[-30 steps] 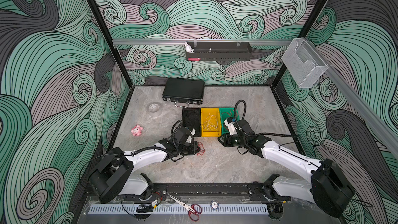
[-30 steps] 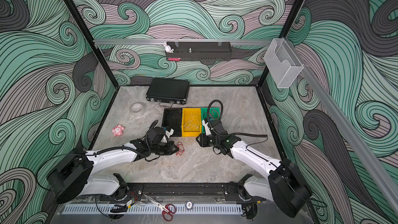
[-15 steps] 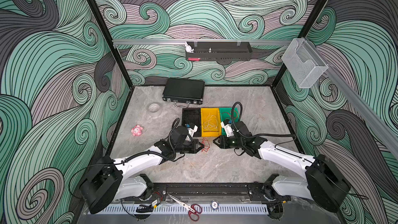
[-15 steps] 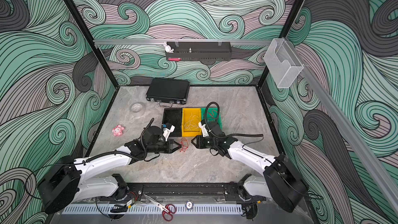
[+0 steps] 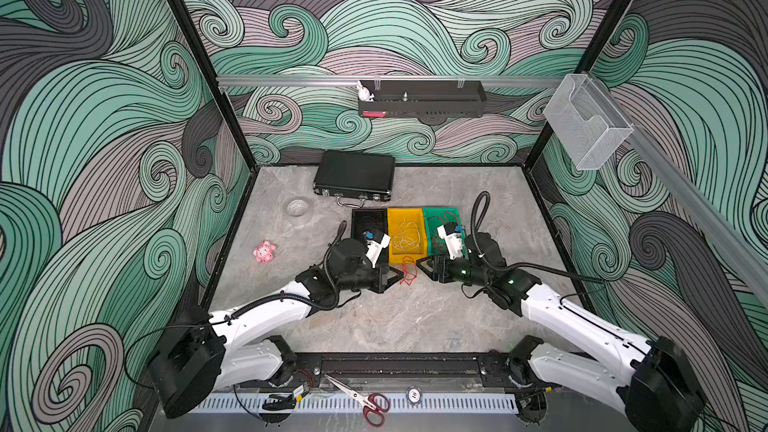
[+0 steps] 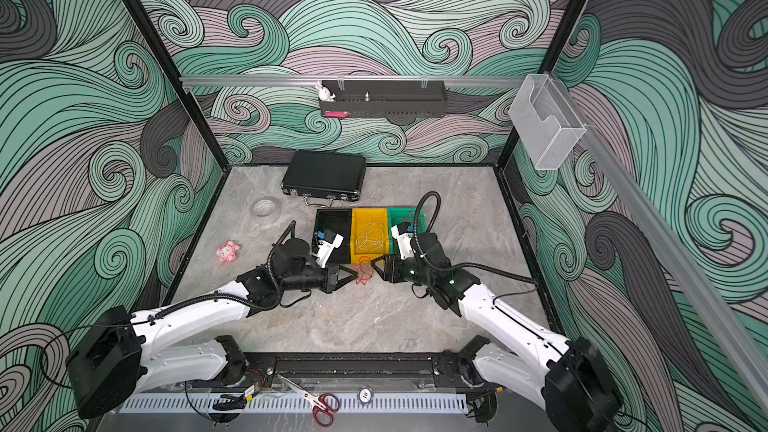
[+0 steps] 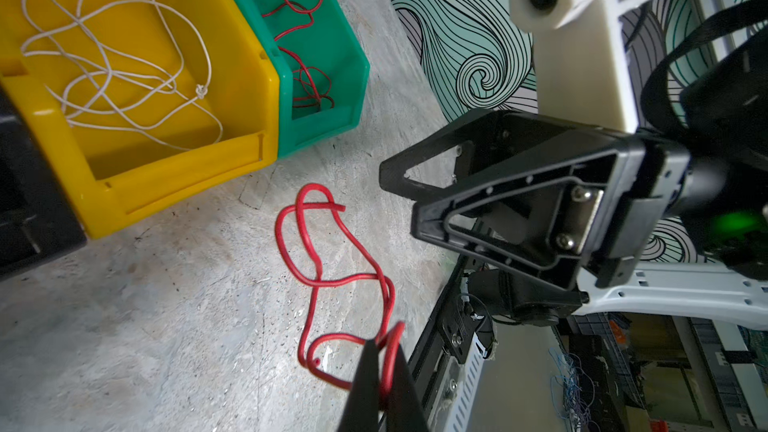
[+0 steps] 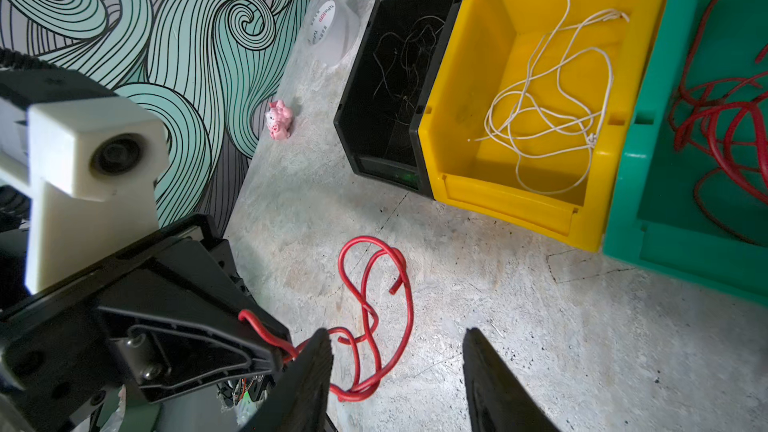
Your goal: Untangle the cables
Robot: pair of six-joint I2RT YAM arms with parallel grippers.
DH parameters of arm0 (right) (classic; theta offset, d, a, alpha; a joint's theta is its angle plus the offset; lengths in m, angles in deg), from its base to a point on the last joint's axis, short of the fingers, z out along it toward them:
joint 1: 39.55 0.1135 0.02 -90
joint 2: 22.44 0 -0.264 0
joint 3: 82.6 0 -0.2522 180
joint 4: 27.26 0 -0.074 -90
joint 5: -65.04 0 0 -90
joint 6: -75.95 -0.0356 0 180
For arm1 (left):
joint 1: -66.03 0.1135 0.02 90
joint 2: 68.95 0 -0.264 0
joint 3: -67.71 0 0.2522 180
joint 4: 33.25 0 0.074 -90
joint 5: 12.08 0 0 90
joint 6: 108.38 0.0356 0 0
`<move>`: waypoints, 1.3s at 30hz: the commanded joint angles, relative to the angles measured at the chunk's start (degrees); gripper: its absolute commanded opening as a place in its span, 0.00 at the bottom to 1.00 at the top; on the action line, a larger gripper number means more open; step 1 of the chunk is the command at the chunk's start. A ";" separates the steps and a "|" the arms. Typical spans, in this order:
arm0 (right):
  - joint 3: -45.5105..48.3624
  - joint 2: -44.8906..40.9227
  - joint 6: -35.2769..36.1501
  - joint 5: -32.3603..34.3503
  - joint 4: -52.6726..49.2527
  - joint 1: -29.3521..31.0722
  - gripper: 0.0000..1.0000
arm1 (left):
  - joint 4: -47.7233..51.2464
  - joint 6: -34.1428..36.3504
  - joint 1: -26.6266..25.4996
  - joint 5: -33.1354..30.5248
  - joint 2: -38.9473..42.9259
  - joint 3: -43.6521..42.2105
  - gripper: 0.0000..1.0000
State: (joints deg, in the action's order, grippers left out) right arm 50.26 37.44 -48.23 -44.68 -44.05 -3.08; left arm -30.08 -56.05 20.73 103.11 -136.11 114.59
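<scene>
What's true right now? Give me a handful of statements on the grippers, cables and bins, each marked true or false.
1. The left gripper is shut on the loose red cable. True.
2. The right gripper also grips that cable. False: its jaws stand open, clamping nothing.
3. The yellow bin holds white cable. True.
4. The green bin holds black cables. False: it holds red cables.
5. The loose red cable lies inside a bin. False: it lies on the table, in front of the yellow bin.
</scene>
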 commanded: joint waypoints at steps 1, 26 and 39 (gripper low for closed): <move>0.49 -0.02 -0.53 -0.76 -1.63 -0.76 0.51 | -3.29 2.20 -0.88 1.52 1.62 2.49 0.00; 3.18 -2.27 1.47 1.51 -5.07 -8.39 0.13 | -1.90 7.34 -2.52 0.85 -0.30 5.67 0.00; 3.81 -4.36 3.67 2.10 -8.83 -10.69 0.15 | -0.71 8.47 -2.51 -0.70 -5.93 8.94 0.00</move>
State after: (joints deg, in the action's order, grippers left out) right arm 53.45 34.29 -45.73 -43.31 -51.74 -13.33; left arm -31.35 -49.12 18.59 102.81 -141.16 120.89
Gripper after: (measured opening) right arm 0.147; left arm 0.049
